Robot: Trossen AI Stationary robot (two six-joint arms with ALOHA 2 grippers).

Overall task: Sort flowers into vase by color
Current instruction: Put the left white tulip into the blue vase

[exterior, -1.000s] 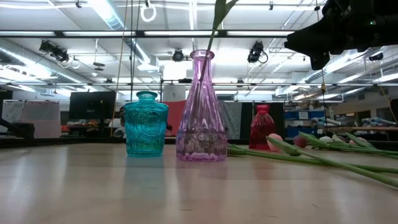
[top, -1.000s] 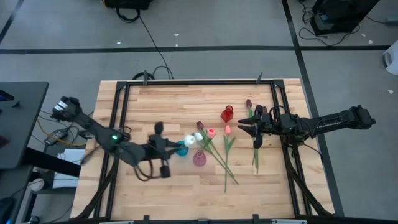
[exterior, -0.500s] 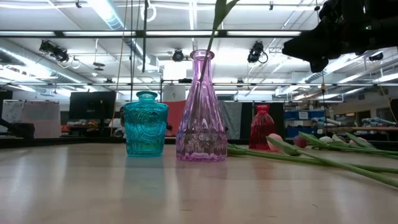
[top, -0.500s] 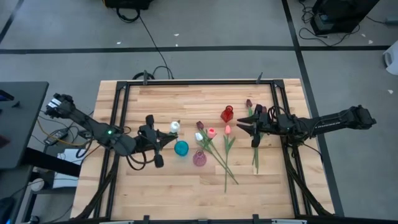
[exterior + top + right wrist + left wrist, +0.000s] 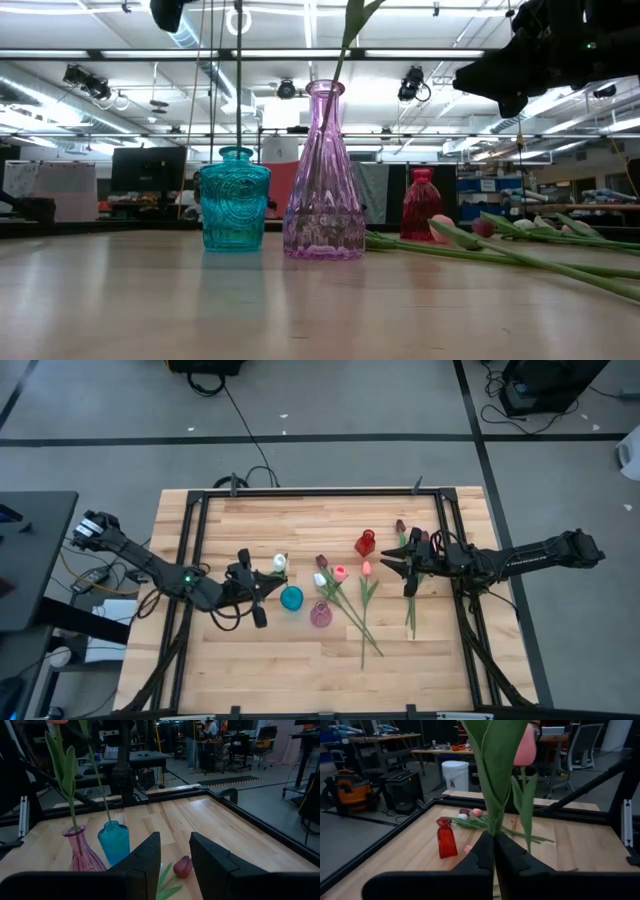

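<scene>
The left end effector (image 5: 268, 576), clamped on a white tulip (image 5: 280, 563) just beside the teal vase (image 5: 291, 598), risks missing its narrow mouth, while the right end effector (image 5: 391, 567) hovers apart above tulips (image 5: 362, 600) on the desk (image 5: 300, 660).

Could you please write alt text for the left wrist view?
The left gripper is shut on a tulip, its green stem and leaves rising upright out of view. Beyond it, a red vase stands on the wooden table near loose flowers.
</scene>
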